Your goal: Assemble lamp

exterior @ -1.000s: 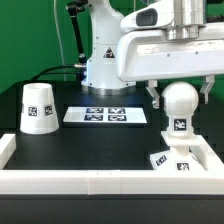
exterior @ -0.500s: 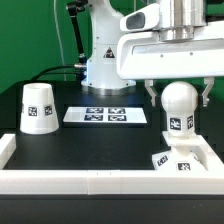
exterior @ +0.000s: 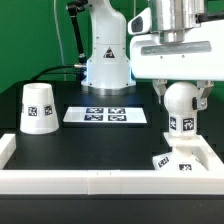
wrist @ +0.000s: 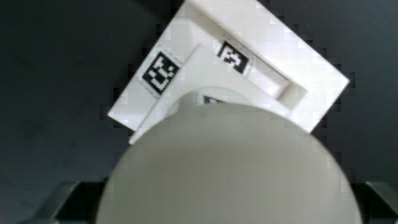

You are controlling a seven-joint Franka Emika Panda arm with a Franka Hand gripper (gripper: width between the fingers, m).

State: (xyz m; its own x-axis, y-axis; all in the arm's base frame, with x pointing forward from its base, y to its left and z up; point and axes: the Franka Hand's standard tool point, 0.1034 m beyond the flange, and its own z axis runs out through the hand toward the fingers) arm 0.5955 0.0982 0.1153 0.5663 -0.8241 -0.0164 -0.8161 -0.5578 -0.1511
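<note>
My gripper (exterior: 181,98) is shut on the ball-shaped white bulb (exterior: 180,106), fingers on either side of its round top. The bulb hangs upright, its tagged neck just above the post of the flat square base (exterior: 185,160) at the exterior view's right, near the front rail. In the wrist view the bulb (wrist: 222,165) fills the foreground and hides most of the base (wrist: 267,70), whose tags show beyond it. The tapered shade (exterior: 38,107) stands upright on the table at the exterior view's left, far from the gripper.
The marker board (exterior: 106,115) lies flat in the middle of the black table. A white rail-like border (exterior: 90,182) runs along the front and both sides. The robot's white pedestal (exterior: 106,66) stands behind the marker board.
The gripper has turned the bulb about its upright axis; the bulb stays over the base post. The shade has not moved; the base has shifted slightly toward the exterior view's right.
</note>
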